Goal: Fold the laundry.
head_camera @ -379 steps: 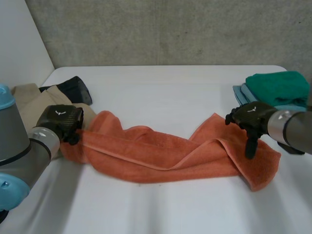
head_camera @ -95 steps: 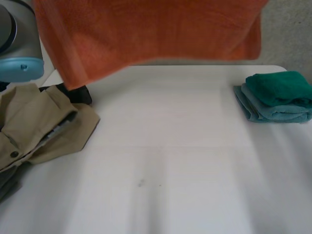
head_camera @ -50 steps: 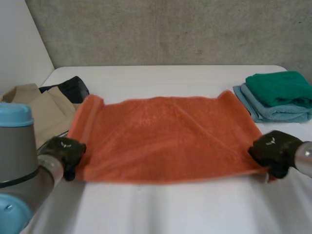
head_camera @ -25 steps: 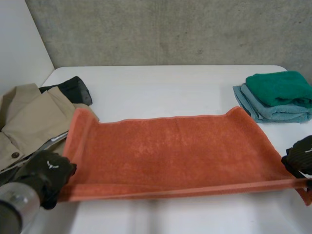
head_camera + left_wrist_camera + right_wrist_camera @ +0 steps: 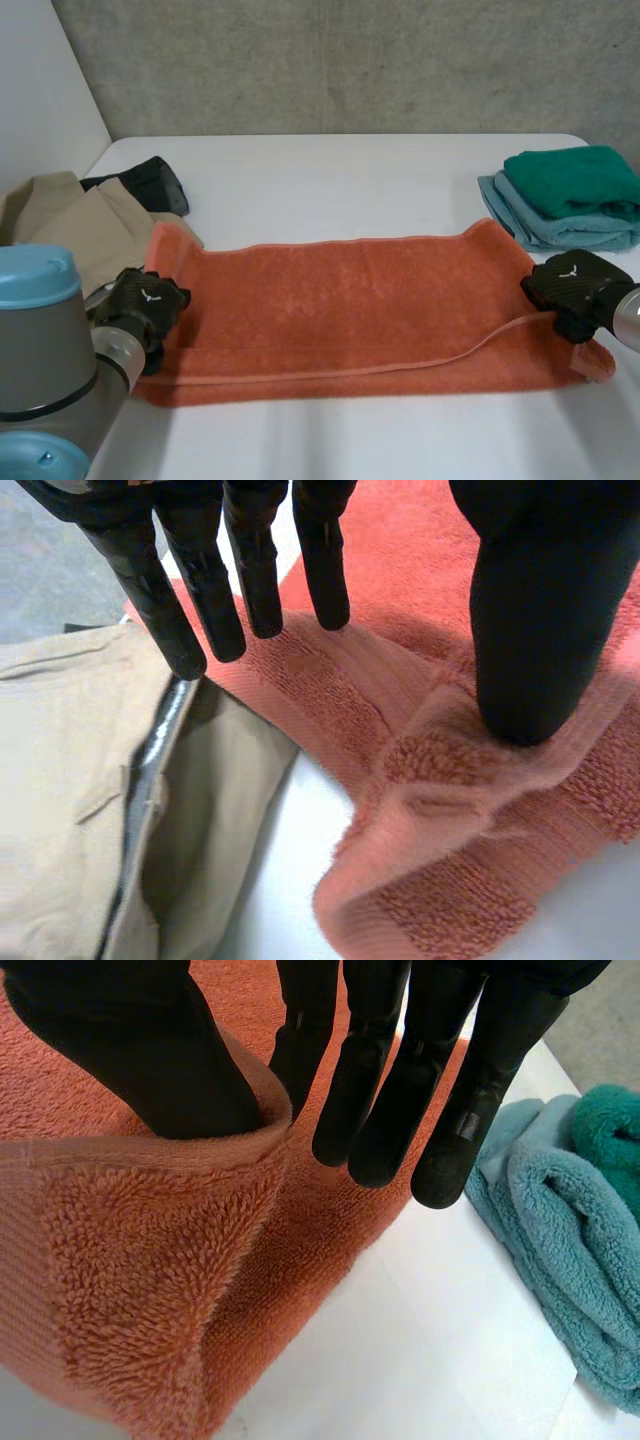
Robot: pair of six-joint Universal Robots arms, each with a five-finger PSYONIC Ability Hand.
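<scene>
The orange terry towel [image 5: 350, 310] lies spread on the white bench [image 5: 340, 180], centre toward 6 o'clock. Half a second ago its near hem was stretched taut. That hem now lies slack across the cloth, so the first fold appears started. The left hand [image 5: 145, 300], at 8 o'clock, and the right hand [image 5: 572, 285], at 4 o'clock, rest on the end corners. Their fingers are straight and their thumbs touch the cloth: both released.
</scene>
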